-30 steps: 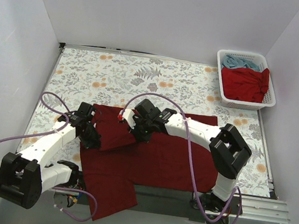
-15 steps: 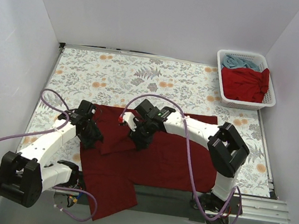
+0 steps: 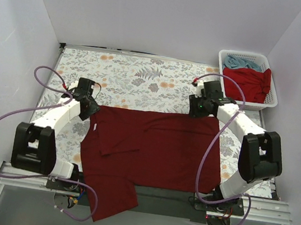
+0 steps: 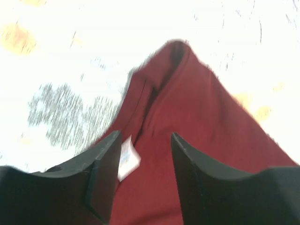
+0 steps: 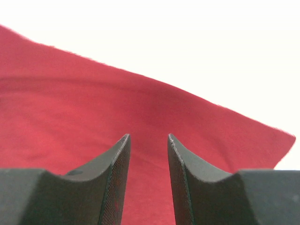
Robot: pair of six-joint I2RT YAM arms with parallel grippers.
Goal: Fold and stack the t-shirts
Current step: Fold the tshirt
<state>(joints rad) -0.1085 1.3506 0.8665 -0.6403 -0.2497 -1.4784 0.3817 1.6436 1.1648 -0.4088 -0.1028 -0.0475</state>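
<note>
Maroon t-shirt (image 3: pixel 156 147) is lying flat beneath both your grippers. Left gripper (image 4: pixel 145 136) is standing parted, empty, over its collar label (image 4: pixel 128 161). Right gripper (image 5: pixel 148 136) is hovering narrowly parted, empty; basket (image 3: pixel 244 53) is sitting off its right.

The top view was bright, evenly lit from overhead and sharp, with only short soft shadows beneath the arms. Motion blur smeared the left wrist view, and the table cloth (image 4: pixel 61 108) was washed out to near white from 9 to 2 o'clock. In the right wrist view, pure white glare filled 12 o'clock beyond the maroon t-shirt (image 5: pixel 93 117), itself overexposed to bright red; the dark fingers (image 5: pixel 112 187) at 6 o'clock were fairly crisp
</note>
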